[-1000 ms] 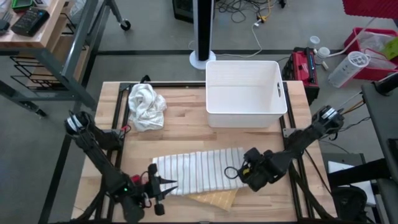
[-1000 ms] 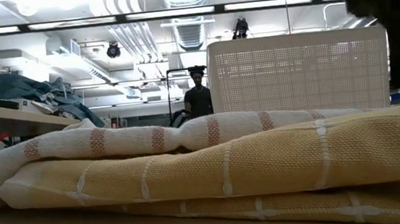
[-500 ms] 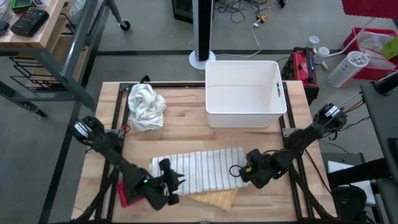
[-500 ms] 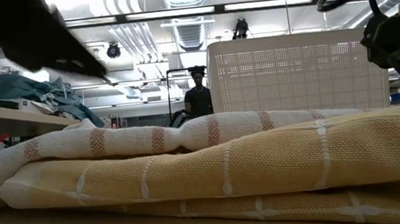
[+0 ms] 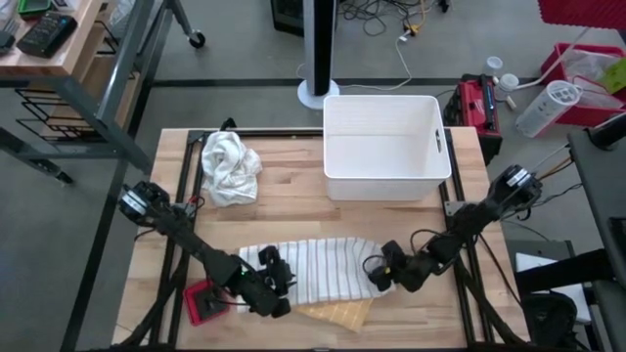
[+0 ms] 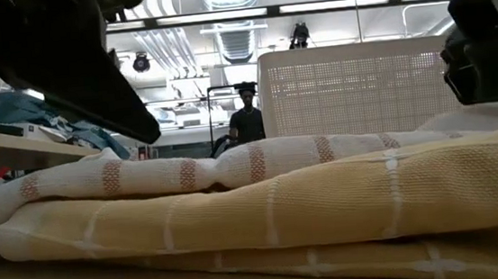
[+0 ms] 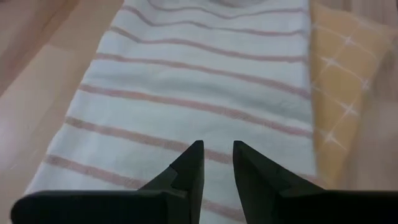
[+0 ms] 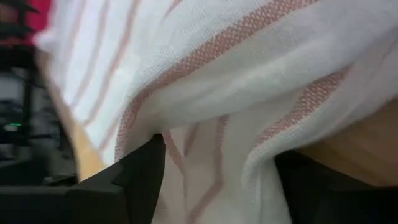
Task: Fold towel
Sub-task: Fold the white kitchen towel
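towel (image 5: 323, 266) folded near counter (image 5: 293, 200) front edge, atop yellow cloth (image 5: 337, 313) | left gripper (image 5: 277, 277) fingers narrowly apart, empty, over its left end | right gripper (image 5: 377, 275) fingers spread around right edge | risk: fold drags or bunches if one pulls

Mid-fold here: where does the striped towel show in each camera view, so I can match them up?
High view: striped towel lies near the table's front edge, between both claws.
Low view: it is the white, red-banded roll across the middle, on top.
Left wrist view: it fills most of the picture ahead of the left claw.
Right wrist view: bunched folds fill the picture.
Shared landmark: the yellow towel underneath, also seen low and left wrist.
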### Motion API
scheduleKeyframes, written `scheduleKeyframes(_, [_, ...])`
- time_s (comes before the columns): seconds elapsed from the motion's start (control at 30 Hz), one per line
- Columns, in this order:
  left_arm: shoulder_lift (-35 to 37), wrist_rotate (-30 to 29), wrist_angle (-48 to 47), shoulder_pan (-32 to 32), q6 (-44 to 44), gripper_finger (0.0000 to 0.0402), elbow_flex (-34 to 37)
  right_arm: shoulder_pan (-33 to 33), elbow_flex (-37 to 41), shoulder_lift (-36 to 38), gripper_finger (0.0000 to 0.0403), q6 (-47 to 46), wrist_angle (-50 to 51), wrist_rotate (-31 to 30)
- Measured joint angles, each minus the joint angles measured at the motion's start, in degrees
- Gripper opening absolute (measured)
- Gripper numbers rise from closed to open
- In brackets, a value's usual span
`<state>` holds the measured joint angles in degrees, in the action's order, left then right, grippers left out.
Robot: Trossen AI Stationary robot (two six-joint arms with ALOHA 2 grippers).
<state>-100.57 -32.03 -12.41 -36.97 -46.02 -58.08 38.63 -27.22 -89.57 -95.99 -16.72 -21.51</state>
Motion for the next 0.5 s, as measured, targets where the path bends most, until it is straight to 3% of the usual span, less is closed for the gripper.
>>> scheduleKeyframes(0.13, [0.0, 0.1, 0.2, 0.1, 0.4, 0.0076, 0.0, -0.2, 1.5, -2.1, 0.0245, 0.8, -8.5, -2.8])
scheduleKeyframes(0.3, [0.0, 0.1, 0.3, 0.1, 0.5, 0.0076, 0.0, -1.2, -0.2, -3.0, 0.0236, 2.7, -10.7, -5.2])
scheduleKeyframes(0.4, [0.0, 0.1, 0.3, 0.2, 0.5, 0.0076, 0.0, -2.3, -1.6, -2.9, 0.0211, 5.0, -11.4, -6.8])
scheduleKeyframes(0.5, [0.0, 0.1, 0.3, 0.2, 0.5, 0.0076, 0.0, -2.9, -2.7, -3.3, 0.0159, 5.7, -9.8, -8.7])
